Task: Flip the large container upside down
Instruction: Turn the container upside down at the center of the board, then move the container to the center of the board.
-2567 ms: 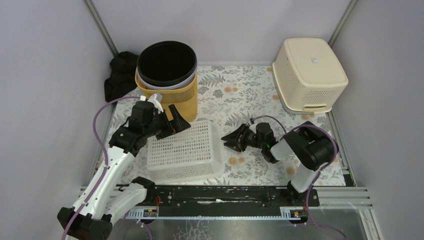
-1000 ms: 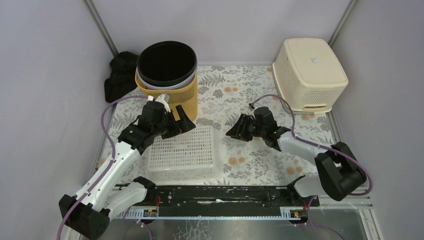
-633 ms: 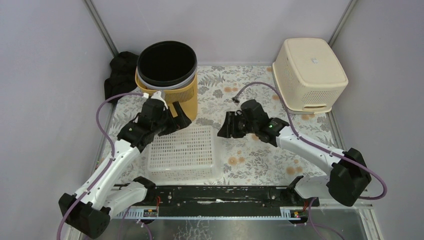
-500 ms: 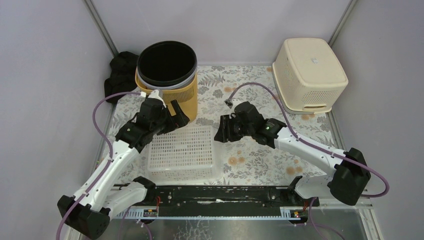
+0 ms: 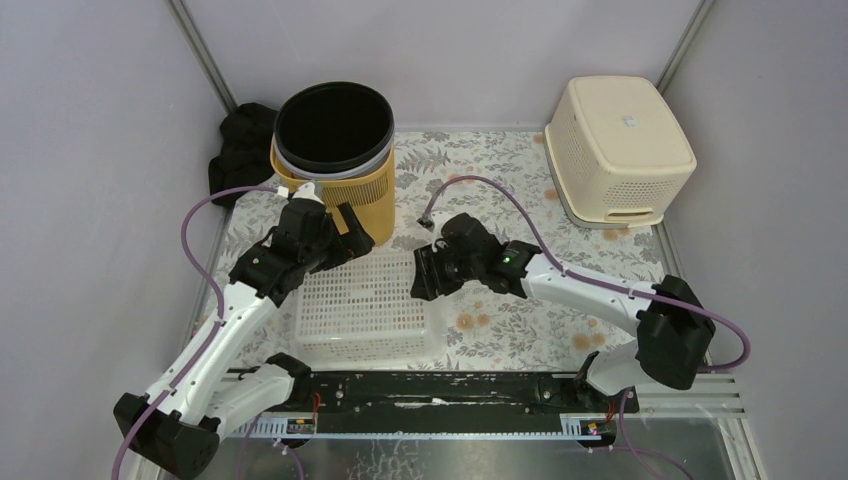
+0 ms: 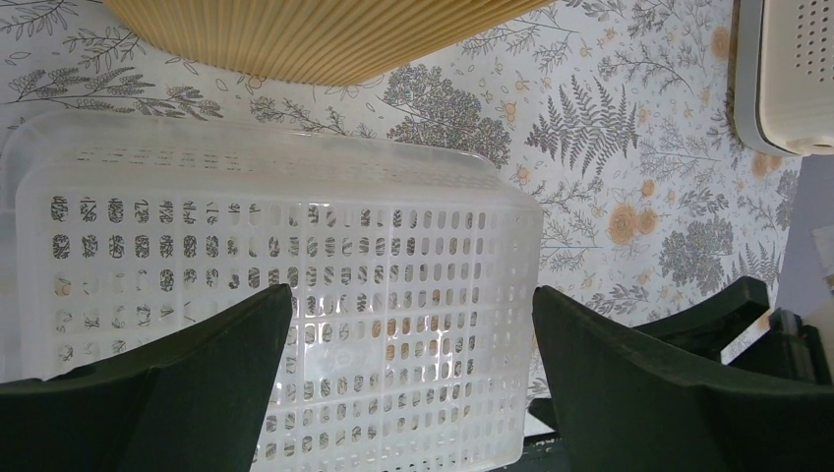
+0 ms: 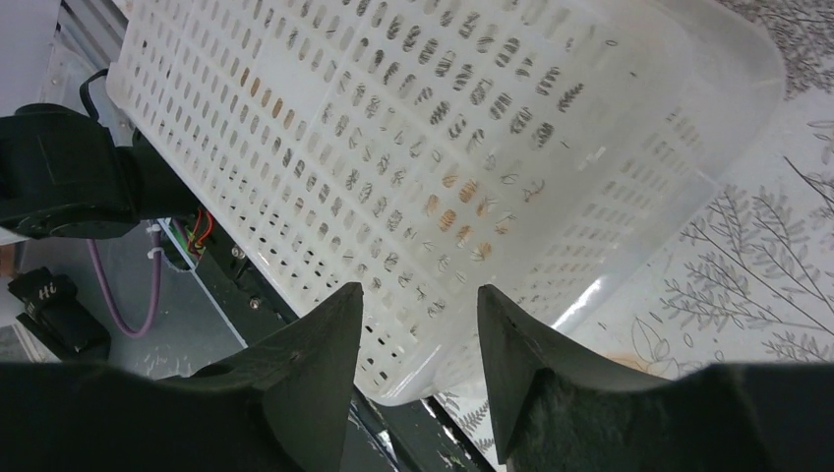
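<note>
The large container, a white translucent perforated basket [image 5: 365, 300] [image 6: 295, 246] [image 7: 393, 128], lies near the front of the table with its flat perforated face up and its wider rim down. My left gripper [image 5: 345, 240] [image 6: 411, 295] hovers over the basket's far edge, jaws wide open and empty. My right gripper [image 5: 420, 272] [image 7: 421, 290] hovers above the basket's right edge. Its fingers are apart with nothing between them, and they point at the basket's near right corner.
A tall yellow ribbed bin [image 5: 335, 150] [image 6: 315, 39] with a black liner stands just behind the basket. A cream basket [image 5: 620, 145] [image 6: 797, 69] rests upside down at the back right. A black cloth [image 5: 240, 150] lies at the back left. The black base rail [image 5: 450, 390] runs along the front edge.
My right arm has swung left from the table's middle up to the basket's right side, and its jaws have spread apart. The left gripper has shifted slightly toward the basket's far edge.
</note>
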### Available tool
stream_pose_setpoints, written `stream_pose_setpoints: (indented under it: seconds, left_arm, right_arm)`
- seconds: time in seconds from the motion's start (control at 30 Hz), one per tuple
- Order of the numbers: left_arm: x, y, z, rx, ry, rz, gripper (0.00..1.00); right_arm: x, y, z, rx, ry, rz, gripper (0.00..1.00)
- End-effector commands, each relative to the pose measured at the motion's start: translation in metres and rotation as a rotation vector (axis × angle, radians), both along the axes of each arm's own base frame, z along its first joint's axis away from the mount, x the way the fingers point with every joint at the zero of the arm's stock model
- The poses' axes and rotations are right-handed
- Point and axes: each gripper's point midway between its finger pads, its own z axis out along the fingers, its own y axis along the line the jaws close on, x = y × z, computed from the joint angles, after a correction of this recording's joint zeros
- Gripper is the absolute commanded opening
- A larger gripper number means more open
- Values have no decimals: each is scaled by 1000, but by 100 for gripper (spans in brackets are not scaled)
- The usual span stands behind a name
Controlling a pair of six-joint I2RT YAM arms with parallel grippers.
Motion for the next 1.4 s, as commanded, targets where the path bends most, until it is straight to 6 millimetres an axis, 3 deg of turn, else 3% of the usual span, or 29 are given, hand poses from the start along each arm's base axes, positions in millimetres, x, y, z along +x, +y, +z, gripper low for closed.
stream_pose_setpoints:
  seconds: [0.0,0.27,0.57,1.07,1.37]
  left_arm:
    - [6,5,16,-7,-45,32,100]
    - [7,3,15,-9,-40,31,100]
    - [8,2,15,-12,-41,27,100]
    - [7,-1,9,-30,-34,19,100]
    - [5,-3,7,-38,-32,15,100]
  right_arm:
    - [0,34,33,109,-85,91,54]
    - [-14,53,26,101,-81,148,54]
    - [-20,48,3,35,-46,144,54]
    - [-7,8,-40,-178,-71,36,54]
    - [13,-24,-45,-330,-153,-57,55]
